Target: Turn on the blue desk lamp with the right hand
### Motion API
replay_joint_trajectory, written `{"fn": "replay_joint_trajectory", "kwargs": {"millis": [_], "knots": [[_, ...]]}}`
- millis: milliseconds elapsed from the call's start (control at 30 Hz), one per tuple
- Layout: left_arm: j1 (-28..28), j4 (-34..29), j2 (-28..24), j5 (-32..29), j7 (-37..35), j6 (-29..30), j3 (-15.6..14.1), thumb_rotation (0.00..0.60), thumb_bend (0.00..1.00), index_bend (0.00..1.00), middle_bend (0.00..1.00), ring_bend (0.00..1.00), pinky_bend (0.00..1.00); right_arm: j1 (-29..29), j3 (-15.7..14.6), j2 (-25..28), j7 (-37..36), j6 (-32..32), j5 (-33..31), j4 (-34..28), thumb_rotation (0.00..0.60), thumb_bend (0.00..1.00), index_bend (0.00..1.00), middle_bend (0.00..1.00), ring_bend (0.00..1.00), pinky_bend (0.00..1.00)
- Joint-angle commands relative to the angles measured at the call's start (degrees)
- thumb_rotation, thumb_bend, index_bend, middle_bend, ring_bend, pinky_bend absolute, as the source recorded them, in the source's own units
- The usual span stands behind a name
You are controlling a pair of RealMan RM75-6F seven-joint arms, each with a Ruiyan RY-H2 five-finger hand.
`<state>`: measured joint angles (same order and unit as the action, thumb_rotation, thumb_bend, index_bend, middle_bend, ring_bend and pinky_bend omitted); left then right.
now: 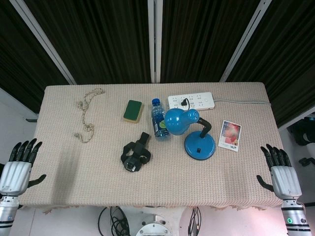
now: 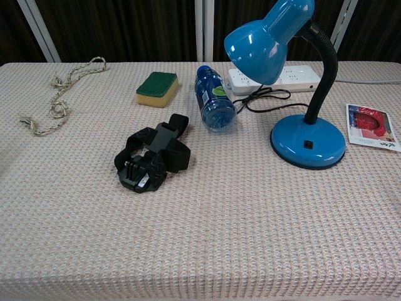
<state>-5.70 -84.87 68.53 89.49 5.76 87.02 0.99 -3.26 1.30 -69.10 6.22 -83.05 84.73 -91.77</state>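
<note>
The blue desk lamp [image 1: 199,145] stands right of the table's middle, its round base [image 2: 308,142] carrying a small black switch [image 2: 307,145] on top. Its shade [image 2: 266,39] leans left on a black gooseneck and looks unlit. My right hand [image 1: 283,174] hovers off the table's right front corner, fingers spread, holding nothing, well right of the lamp. My left hand [image 1: 17,167] is at the left front corner, fingers apart and empty. The chest view shows neither hand.
A blue water bottle [image 2: 215,105] lies left of the lamp, with a black strap mount [image 2: 150,162] nearer the front. A white power strip [image 1: 191,101] holds the lamp's plug behind it. A photo card [image 1: 230,135], a green-yellow sponge [image 1: 132,110] and a rope [image 1: 86,115] lie around.
</note>
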Motion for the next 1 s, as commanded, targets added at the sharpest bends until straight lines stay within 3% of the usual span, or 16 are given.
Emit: {"fn": "replay_joint_trajectory", "kwargs": {"millis": [33, 567, 733, 767, 833, 900, 967, 1000], "knots": [[0.0, -0.1, 0.1, 0.4, 0.2, 0.2, -0.1, 0.6, 0.0, 0.01, 0.0, 0.0, 0.0, 0.1, 0.0, 0.2, -0.1, -0.1, 0.1, -0.1, 0.6, 0.19, 0.0, 0.0, 0.0, 0.0], [0.0, -1.1, 0.3, 1.2, 1.6, -0.4, -0.9, 0.6, 0.0, 0.01, 0.0, 0.0, 0.0, 0.1, -1.0, 1.1, -1.2, -0.3, 2.8, -0.9, 0.6, 0.19, 0.0, 0.0, 0.0, 0.0], [-0.1, -0.7, 0.2, 0.6, 0.7, -0.7, -0.7, 0.6, 0.0, 0.01, 0.0, 0.0, 0.0, -1.2, -1.4, 2.0, 0.5, 2.8, 2.5, -2.2, 0.6, 0.18, 0.0, 0.0, 0.01, 0.0], [-0.1, -0.7, 0.2, 0.6, 0.7, -0.7, -0.6, 0.6, 0.0, 0.01, 0.0, 0.0, 0.0, -1.5, -1.4, 2.2, 0.8, 3.4, 2.3, -2.7, 0.6, 0.18, 0.0, 0.03, 0.07, 0.05], [-0.2, -0.7, 0.2, 0.8, 0.6, -0.6, -0.5, 0.6, 0.0, 0.01, 0.0, 0.0, 0.0, -2.2, -1.2, 2.5, 1.0, 4.4, 2.3, -3.6, 0.6, 0.18, 0.0, 0.15, 0.25, 0.25], [-0.3, -0.6, 0.3, 0.8, 0.6, -0.9, -0.7, 0.6, 0.0, 0.01, 0.0, 0.0, 0.0, -2.9, -1.3, 2.5, 1.4, 5.6, 2.3, -4.2, 0.6, 0.18, 0.0, 0.42, 0.52, 0.54], [-0.4, -0.6, 0.3, 0.6, 0.7, -1.5, -0.8, 0.6, 0.0, 0.01, 0.0, 0.0, 0.0, -3.6, -1.5, 2.2, 2.2, 6.6, 2.6, -4.5, 0.6, 0.18, 0.0, 0.68, 0.73, 0.68], [-0.5, -0.7, 0.3, 0.5, 0.7, -1.8, -0.9, 0.6, 0.0, 0.01, 0.0, 0.0, 0.0, -3.9, -1.6, 2.0, 3.0, 7.2, 2.7, -4.7, 0.6, 0.18, 0.0, 0.74, 0.78, 0.71]]}}
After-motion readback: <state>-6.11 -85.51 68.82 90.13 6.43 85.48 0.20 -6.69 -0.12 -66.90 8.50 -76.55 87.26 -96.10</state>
